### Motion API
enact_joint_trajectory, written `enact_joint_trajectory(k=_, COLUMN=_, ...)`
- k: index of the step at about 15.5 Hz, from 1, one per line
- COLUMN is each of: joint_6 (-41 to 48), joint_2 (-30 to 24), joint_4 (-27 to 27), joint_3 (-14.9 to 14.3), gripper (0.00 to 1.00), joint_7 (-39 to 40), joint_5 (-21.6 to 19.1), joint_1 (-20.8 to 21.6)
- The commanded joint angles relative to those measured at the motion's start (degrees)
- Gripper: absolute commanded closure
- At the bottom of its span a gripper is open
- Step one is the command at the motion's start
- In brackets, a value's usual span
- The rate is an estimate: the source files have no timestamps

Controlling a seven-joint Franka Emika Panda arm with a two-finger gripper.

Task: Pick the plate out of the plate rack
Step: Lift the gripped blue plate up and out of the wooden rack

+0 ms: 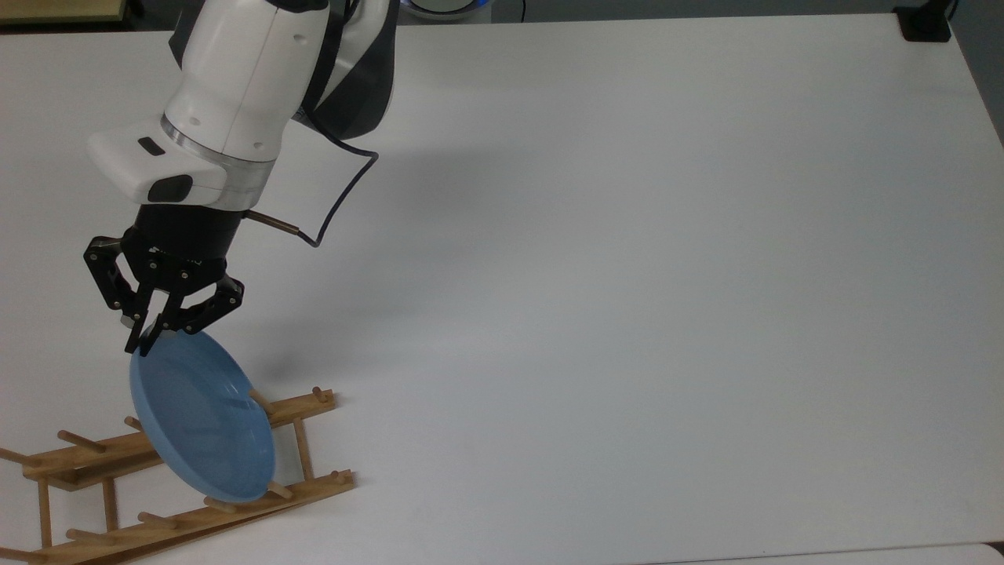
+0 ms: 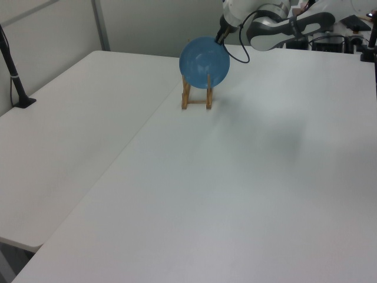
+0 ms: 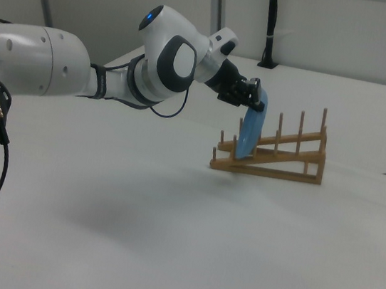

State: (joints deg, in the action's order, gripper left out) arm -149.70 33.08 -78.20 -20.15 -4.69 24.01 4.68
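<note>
The light-blue plate stands tilted in the wooden plate rack at the top view's lower left, its lower edge between the pegs. My gripper is shut on the plate's upper rim, one finger on each face. In the left view the plate stands over the rack at the table's far side, with the gripper at its upper right rim. In the right view the plate leans edge-on at the low end of the rack, and the gripper holds its top.
The white table stretches wide to the top view's right. A black mount sits at its far right corner. A black clamped post stands at the left view's left edge. The rack lies close to the table's lower-left edge in the top view.
</note>
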Motion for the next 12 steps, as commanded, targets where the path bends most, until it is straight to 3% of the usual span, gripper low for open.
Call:
enact_joint_trajectory(k=1, joint_6=-3.14, joint_2=-0.82, joint_4=1.28, joint_3=-0.86, gripper=1.0, joint_7=0.82, joint_5=1.3, joint_1=0.06)
enact_joint_trajectory(k=4, joint_6=-3.05, joint_2=-1.26, joint_4=3.57, joint_3=-1.74, gripper=1.0, joint_7=0.21, joint_5=1.22, joint_1=0.32)
enact_joint_trajectory(k=9, joint_6=-2.97, joint_2=-4.42, joint_4=3.76, joint_3=-1.13, gripper=1.0, joint_7=-9.61, joint_5=0.08, joint_1=0.41)
enact_joint_trajectory(k=11, joint_6=-2.7, joint_2=-6.96, joint_4=1.14, joint_3=-0.34, gripper=1.0, joint_7=-13.4, joint_5=-4.03, joint_1=1.29)
enact_joint_trajectory(k=12, joint_6=-2.44, joint_2=-8.2, joint_4=-0.88, joint_3=0.54, gripper=1.0, joint_7=-13.59, joint_5=-8.49, joint_1=2.25)
